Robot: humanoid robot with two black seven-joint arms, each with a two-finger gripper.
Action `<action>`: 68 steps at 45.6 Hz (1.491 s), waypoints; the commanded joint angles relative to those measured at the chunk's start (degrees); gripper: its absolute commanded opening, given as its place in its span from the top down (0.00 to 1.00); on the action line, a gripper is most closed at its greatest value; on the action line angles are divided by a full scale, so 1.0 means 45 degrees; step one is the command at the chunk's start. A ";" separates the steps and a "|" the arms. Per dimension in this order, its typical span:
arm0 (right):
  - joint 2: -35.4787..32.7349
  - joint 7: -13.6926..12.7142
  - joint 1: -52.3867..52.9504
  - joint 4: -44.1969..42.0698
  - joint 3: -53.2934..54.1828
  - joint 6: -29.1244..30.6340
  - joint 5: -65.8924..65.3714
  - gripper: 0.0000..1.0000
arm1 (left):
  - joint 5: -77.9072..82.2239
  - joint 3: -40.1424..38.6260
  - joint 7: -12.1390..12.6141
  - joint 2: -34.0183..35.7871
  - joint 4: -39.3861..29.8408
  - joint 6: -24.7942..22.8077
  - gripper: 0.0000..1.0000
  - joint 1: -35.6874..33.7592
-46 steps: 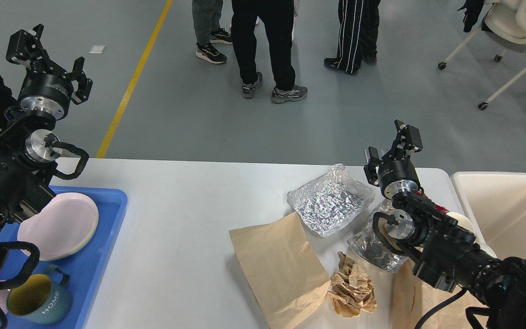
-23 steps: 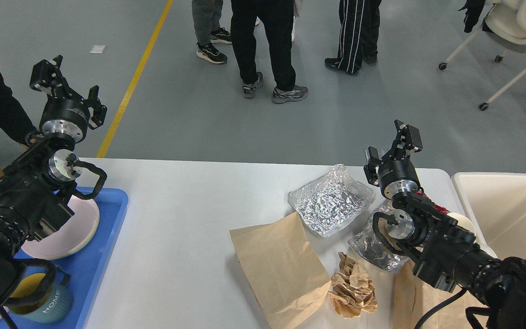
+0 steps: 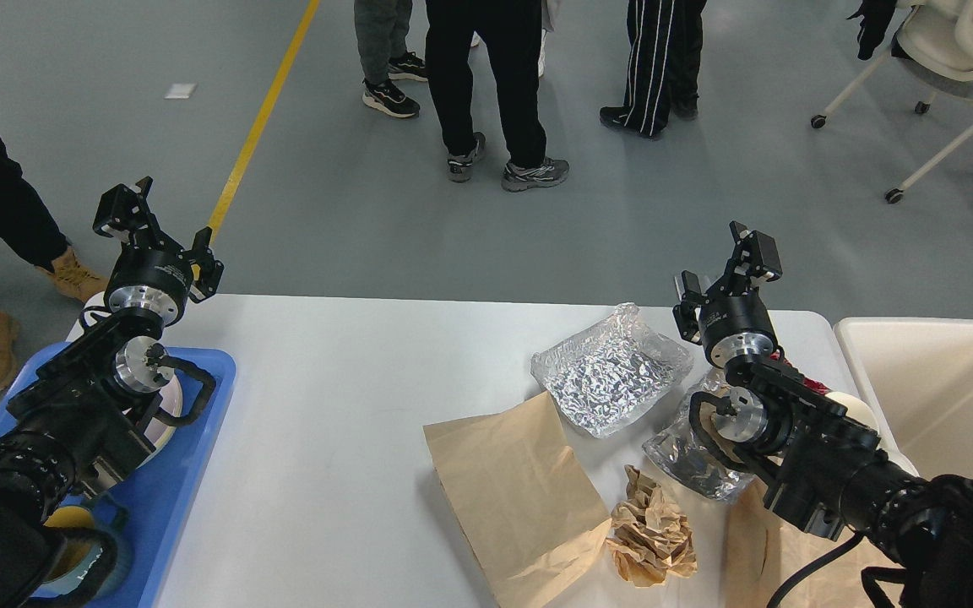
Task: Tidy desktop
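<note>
The desktop point(image 3: 351, 380) is a wide white tabletop. On its right half lie a crumpled foil tray point(image 3: 609, 380), a flat brown paper bag point(image 3: 512, 490), a ball of crumpled brown paper point(image 3: 651, 540) and a crumpled shiny wrapper point(image 3: 689, 460). My right gripper point(image 3: 721, 270) is open and empty, held above the far edge just right of the foil tray. My left gripper point(image 3: 161, 235) is open and empty, above the far left corner of the desktop, over the blue tray's point(image 3: 191, 439) far end.
The blue tray holds a pale plate, mostly hidden by my left arm, and a teal mug point(image 3: 73, 557). A cream plastic bin point(image 3: 951, 397) stands right of the table. More brown paper point(image 3: 757, 549) lies under my right arm. People stand on the floor beyond.
My left arm has swung down and to the right, bringing its open gripper from high at the left to the table's far left corner. The right arm has not moved.
</note>
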 commanded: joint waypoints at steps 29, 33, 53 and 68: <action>0.0004 0.0002 0.0001 0.0002 0.0000 0.0000 0.0003 0.00 | 0.0020 0.0169 -0.0231 -0.0022 -0.0001 -0.0089 0.04 0.0457; 0.0004 0.0002 0.0001 0.0003 0.0000 0.0000 0.0003 0.00 | 0.0020 0.0169 -0.0231 -0.0022 -0.0001 -0.0089 0.04 0.0457; 0.0004 0.0002 0.0001 0.0003 0.0000 0.0000 0.0003 0.00 | 0.0020 0.0169 -0.0211 -0.0022 -0.0001 -0.0089 0.04 0.0457; 0.0004 0.0002 0.0001 0.0003 0.0000 0.0000 0.0003 0.00 | 0.0020 0.0169 -0.0212 -0.0022 -0.0001 -0.0089 0.04 0.0457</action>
